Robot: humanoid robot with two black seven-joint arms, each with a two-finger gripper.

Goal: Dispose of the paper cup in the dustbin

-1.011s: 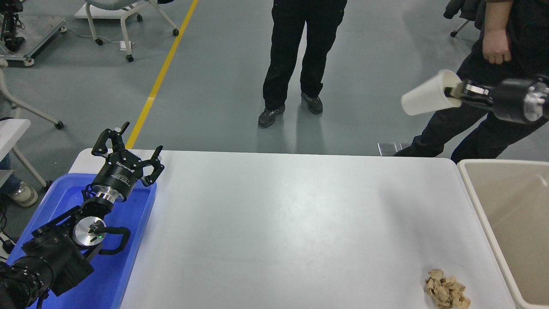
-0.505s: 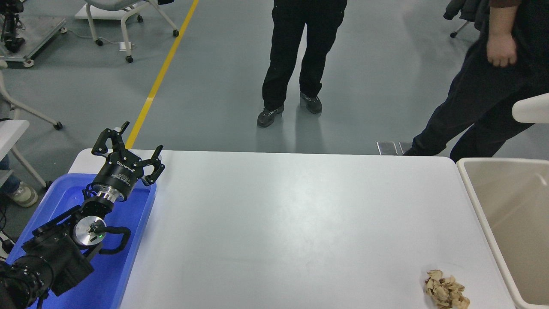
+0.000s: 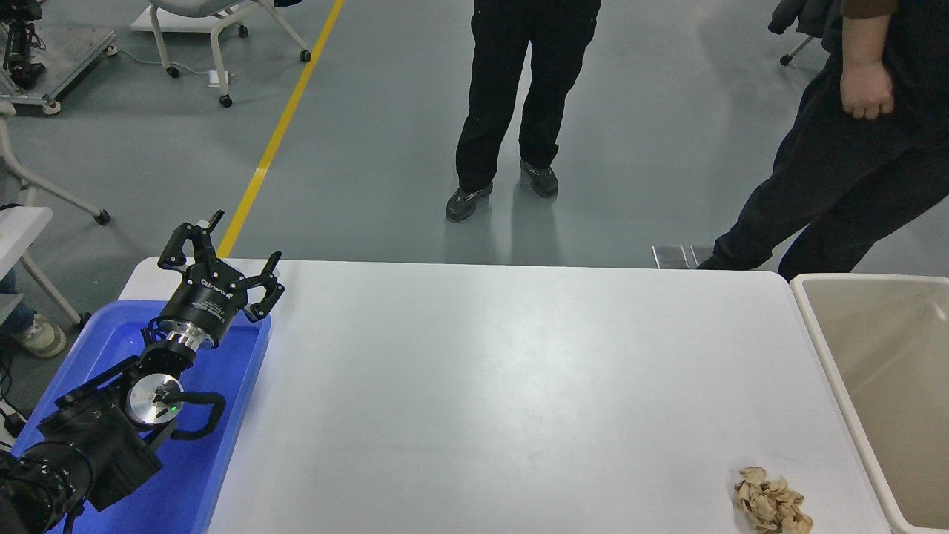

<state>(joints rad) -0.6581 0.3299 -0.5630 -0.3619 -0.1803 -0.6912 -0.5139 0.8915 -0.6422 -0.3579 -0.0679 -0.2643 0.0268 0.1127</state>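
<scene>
The paper cup is out of view. The beige dustbin stands against the table's right edge, and the part of its inside that shows holds nothing. My right gripper and arm are out of view past the right edge. My left gripper is parked at the lower left over the blue tray, its fingers spread open and empty.
A bright blue tray sits at the table's left end under my left arm. A crumpled tan paper wad lies near the front right corner. Two people stand beyond the far edge, one at the middle, one at the right.
My right gripper carried the paper cup rightward, and both have left the picture. The person at the right has shifted a little. The left arm has not moved.
</scene>
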